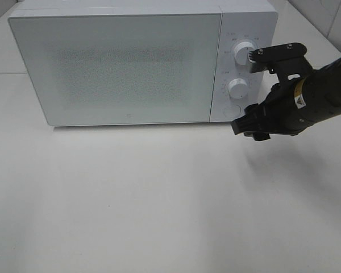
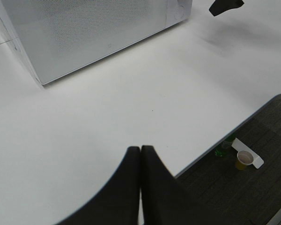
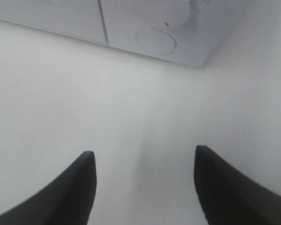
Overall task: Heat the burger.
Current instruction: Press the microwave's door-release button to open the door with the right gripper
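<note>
The burger is out of view; the white microwave (image 1: 119, 68) stands at the back of the table with its door shut. My right gripper (image 1: 247, 91) hovers open in front of the microwave's control panel, level, its fingers side by side, both low by the panel's bottom edge. Nothing sits between its fingers (image 3: 86, 187). In the right wrist view the round button (image 3: 155, 41) lies ahead of the right gripper (image 3: 145, 159). My left gripper (image 2: 140, 154) is shut and empty above the bare table, far from the microwave (image 2: 84, 33).
A lower knob (image 1: 237, 87) sits between the upper knob and the button. The table's front edge (image 2: 215, 145) drops to a dark floor with a paper cup (image 2: 245, 158) and a green bottle (image 2: 222, 149). One right finger (image 2: 225, 5) shows in the left wrist view.
</note>
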`<state>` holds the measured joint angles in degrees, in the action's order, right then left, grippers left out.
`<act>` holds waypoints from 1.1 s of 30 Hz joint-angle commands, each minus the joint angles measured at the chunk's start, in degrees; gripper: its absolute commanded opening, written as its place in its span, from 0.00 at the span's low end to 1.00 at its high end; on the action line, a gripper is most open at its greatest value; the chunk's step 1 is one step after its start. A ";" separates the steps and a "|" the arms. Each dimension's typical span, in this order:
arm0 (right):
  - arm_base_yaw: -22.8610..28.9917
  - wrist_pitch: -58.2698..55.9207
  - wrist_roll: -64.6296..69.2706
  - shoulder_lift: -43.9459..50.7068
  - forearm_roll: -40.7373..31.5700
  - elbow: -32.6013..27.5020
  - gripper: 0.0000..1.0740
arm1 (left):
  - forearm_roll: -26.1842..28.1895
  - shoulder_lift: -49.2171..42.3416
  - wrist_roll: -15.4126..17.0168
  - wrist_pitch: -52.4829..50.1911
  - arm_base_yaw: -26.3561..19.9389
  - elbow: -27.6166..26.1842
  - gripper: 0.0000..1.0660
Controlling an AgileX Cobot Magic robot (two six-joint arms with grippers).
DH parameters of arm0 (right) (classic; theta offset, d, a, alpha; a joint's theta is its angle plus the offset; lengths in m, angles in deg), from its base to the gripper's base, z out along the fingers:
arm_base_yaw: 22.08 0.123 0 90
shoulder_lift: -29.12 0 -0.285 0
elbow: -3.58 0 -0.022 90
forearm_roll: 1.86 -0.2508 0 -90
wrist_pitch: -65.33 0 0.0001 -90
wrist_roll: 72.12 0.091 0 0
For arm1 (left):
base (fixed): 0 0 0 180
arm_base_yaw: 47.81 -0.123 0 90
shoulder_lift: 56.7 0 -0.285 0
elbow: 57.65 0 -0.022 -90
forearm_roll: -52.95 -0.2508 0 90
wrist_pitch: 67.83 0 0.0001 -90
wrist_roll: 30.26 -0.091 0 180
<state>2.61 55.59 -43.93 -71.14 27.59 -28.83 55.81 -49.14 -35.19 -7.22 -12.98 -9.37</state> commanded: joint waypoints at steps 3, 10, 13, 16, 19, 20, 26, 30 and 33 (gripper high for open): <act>-4.18 -9.57 -3.95 0.52 -3.50 3.27 0.54 | 0.17 -1.15 0.00 -0.92 -0.17 0.11 0.00; -18.05 -15.76 -24.52 1.49 -27.56 4.07 0.54 | 0.17 -1.15 0.00 -0.92 -0.17 0.11 0.00; -23.26 -19.14 -31.80 2.64 -39.19 4.07 0.54 | 0.17 -1.15 0.00 -0.92 -0.17 0.11 0.00; -27.27 -22.75 -37.41 4.87 -46.12 4.07 0.54 | 0.17 -1.15 0.00 -0.92 -0.17 0.11 0.00; -29.16 -25.61 -37.93 7.16 -47.90 4.07 0.54 | 0.17 -1.15 0.00 -0.92 -0.17 0.11 0.00; -29.56 -27.22 -37.70 8.31 -47.73 4.07 0.54 | 0.17 -1.15 0.00 -0.92 -0.17 0.11 0.00; -29.74 -32.60 -34.15 21.72 -43.66 0.69 0.54 | 0.17 -1.15 0.00 -0.92 -0.17 0.11 0.00; -29.74 -34.32 -34.49 28.36 -41.31 -1.89 0.54 | 0.17 -1.15 0.00 -0.92 -0.17 0.11 0.00; -29.74 -37.53 -34.78 34.72 -39.42 -4.18 0.54 | 0.17 -1.15 -0.06 -0.92 -0.17 0.11 0.00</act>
<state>-26.78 19.49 -78.60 -37.51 -12.58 -32.50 55.81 -49.14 -35.19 -7.22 -12.98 -9.37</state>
